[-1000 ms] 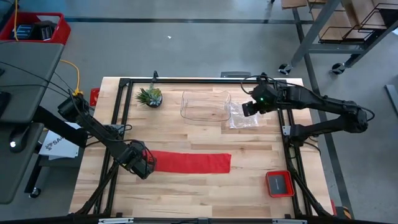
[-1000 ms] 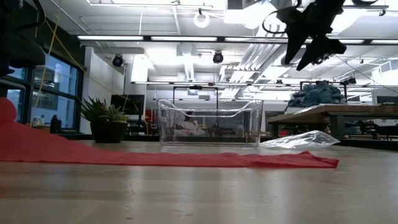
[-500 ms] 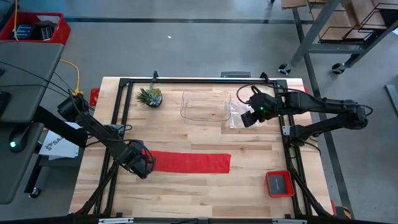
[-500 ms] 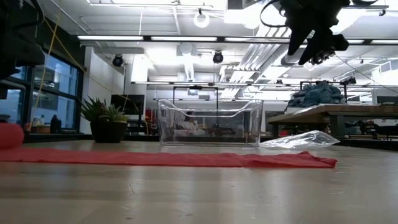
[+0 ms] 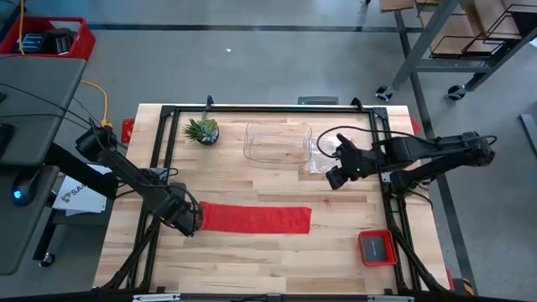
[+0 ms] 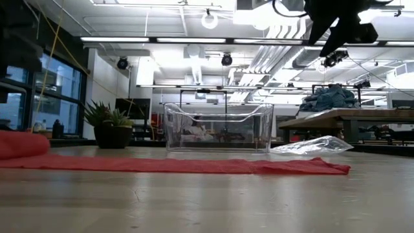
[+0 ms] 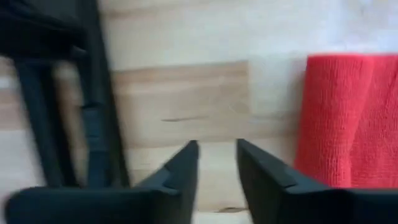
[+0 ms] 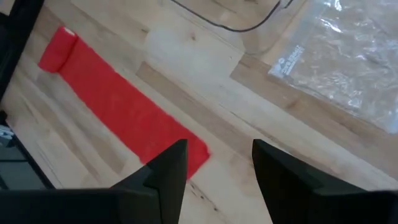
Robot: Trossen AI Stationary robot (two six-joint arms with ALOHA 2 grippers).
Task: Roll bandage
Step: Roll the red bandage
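The red bandage [image 5: 256,218] lies flat as a long strip on the wooden table, running left to right near the front. Its left end [image 5: 204,217] is rolled into a small thick lump that rests on the table, as the low view [image 6: 22,144] also shows. My left gripper [image 5: 186,220] stands just left of that rolled end, low over the table, slightly open and empty [image 7: 217,165]. My right gripper [image 5: 335,179] hovers open and empty [image 8: 217,165] above the table, beyond the strip's right end [image 8: 196,152].
A clear plastic container [image 5: 277,141] and a crinkly clear bag [image 5: 329,158] lie at the far middle. A small potted plant [image 5: 202,130] stands at the far left. A red square tray [image 5: 377,247] sits at the near right. Black frame rails [image 5: 159,168] border the table.
My left gripper has drawn back toward the table's left edge, off the bandage's left end. That end, which stood lifted, has sunk and now lies on the table as a small roll. My right gripper has moved from over the plastic bag toward the table's near edge.
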